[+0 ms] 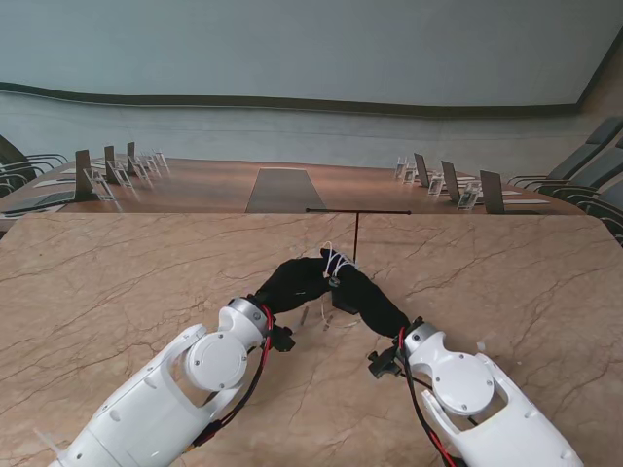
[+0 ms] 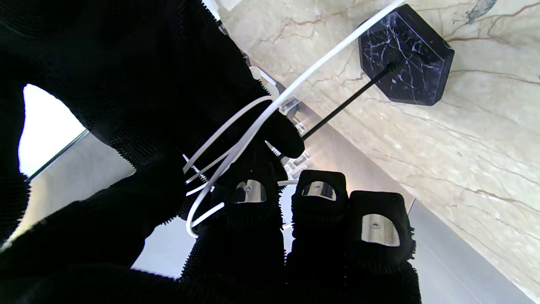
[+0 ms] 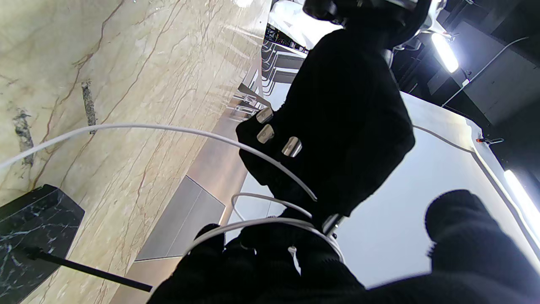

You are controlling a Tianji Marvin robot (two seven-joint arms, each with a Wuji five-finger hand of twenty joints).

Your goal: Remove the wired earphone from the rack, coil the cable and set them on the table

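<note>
While both meet above the table [image 1: 117, 292], left robot hand [image 1: 292, 280] clasps the looped cable and right robot hand [image 1: 368, 300] is open.

Beige marble table [image 1: 117, 292] with brown veins, inset grey panel [image 1: 283, 190] in the brown table beyond it, dark office chairs [image 1: 584, 170] and small nameplate stands [image 1: 443, 183] along both far sides

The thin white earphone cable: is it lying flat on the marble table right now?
No, the thin white earphone cable is looped in the air between the black-gloved left hand and right hand.
</note>
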